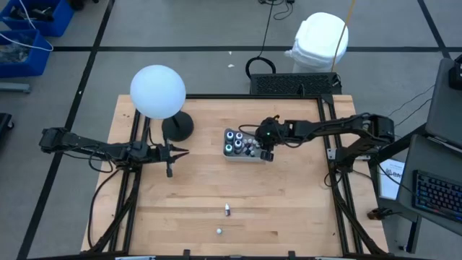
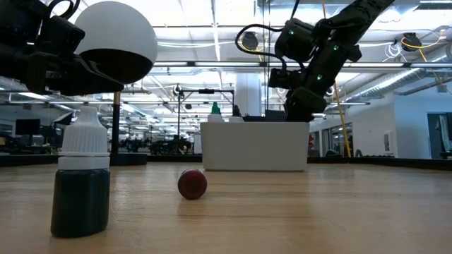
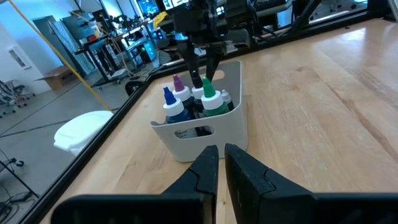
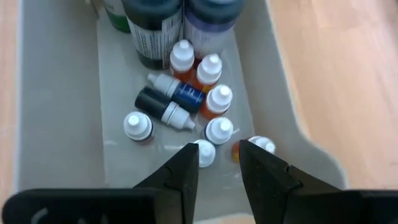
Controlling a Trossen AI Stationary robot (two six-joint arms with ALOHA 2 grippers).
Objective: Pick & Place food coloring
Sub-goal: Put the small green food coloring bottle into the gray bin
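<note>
Over the grey tray (image 4: 56, 93), we are hovering our right gripper (image 4: 219, 163), fingers narrowly parted and empty, above small white-capped vials (image 4: 199, 99), so it should lift straight up, clear of them.

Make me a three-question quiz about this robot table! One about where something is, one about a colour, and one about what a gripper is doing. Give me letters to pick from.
1. Where is the right gripper?
A. Over the grey tray
B. Beside the white ball lamp
C. At the table's near edge

2. What colour is the small round thing lying on the table in the low view?
A. Yellow
B. Red
C. Purple

3. How are the left gripper's fingers in its own wrist view?
A. Spread wide
B. Clamped on a bottle
C. Almost together, holding nothing

Answers:
1. A, the high view shows it right above the tray, and its wrist view looks down on the small vials inside.
2. B, it shows red against the wood.
3. C, only a thin slit parts them and nothing sits between.
</note>
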